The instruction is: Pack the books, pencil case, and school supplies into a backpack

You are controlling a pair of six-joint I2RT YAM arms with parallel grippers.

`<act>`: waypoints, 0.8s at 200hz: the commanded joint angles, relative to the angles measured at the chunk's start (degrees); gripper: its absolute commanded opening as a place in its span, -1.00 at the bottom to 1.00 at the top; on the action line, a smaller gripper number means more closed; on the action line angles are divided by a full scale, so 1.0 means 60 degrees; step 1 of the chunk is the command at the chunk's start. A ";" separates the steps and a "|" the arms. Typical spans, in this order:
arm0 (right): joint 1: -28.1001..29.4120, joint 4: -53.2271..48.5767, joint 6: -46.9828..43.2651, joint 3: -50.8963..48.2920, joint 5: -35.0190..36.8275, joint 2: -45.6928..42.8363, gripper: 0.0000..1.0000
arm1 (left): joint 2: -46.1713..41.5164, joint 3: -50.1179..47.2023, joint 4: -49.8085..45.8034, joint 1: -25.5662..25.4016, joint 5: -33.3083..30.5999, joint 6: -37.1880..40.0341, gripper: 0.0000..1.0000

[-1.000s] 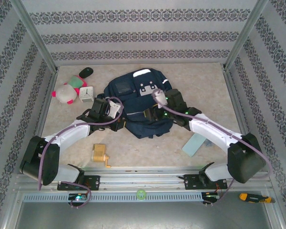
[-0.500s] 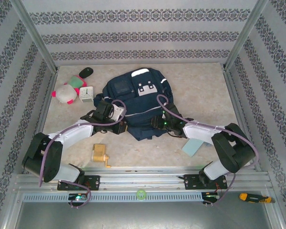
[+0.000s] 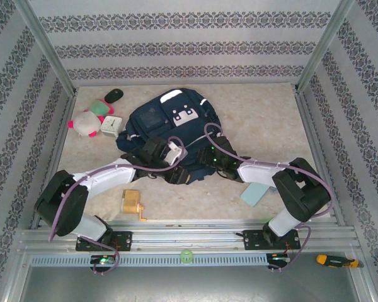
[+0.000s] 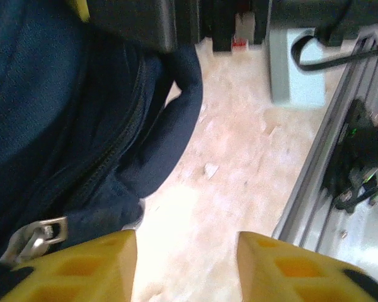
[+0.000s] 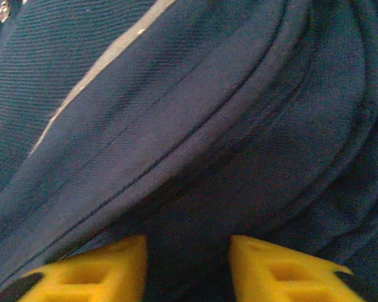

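The backpack (image 3: 170, 135) lies mid-counter, its long axis running from the near edge toward the far-left corner, with the white patches (image 3: 186, 115) at the far end. Both arms meet at its near end. The left jaws stand apart with bare counter (image 4: 239, 189) between them. A metal zip pull (image 4: 34, 238) sits just beside their left finger (image 4: 88, 267), on the bag's side, so the left arm looks the nearer one for opening it. The right jaws are parted over navy fabric; whether they pinch it I cannot tell.
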 commanded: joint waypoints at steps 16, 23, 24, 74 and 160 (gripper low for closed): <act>-0.0418 -0.0930 -0.1682 -0.0026 -0.1409 -0.2135 0.07 | -0.0973 0.0607 -0.0535 0.0783 -0.0156 0.1344 0.34; -0.0444 -0.1395 -0.1972 0.0023 -0.1555 -0.2597 0.09 | -0.1193 0.0571 -0.0539 0.1200 -0.0002 0.1530 0.36; -0.0446 -0.1463 -0.2035 0.0036 -0.1582 -0.2664 0.09 | -0.1229 0.0573 -0.0538 0.1260 0.0033 0.1556 0.36; -0.0266 -0.3746 -0.3048 0.0199 -0.2777 -0.4606 0.06 | -0.1443 0.0907 -0.1813 0.2507 -0.0114 0.6358 0.54; 0.0739 -0.3103 -0.1949 -0.0710 -0.2528 -0.4519 0.07 | 0.0287 0.0775 -0.0664 0.2495 -0.1750 1.2004 0.74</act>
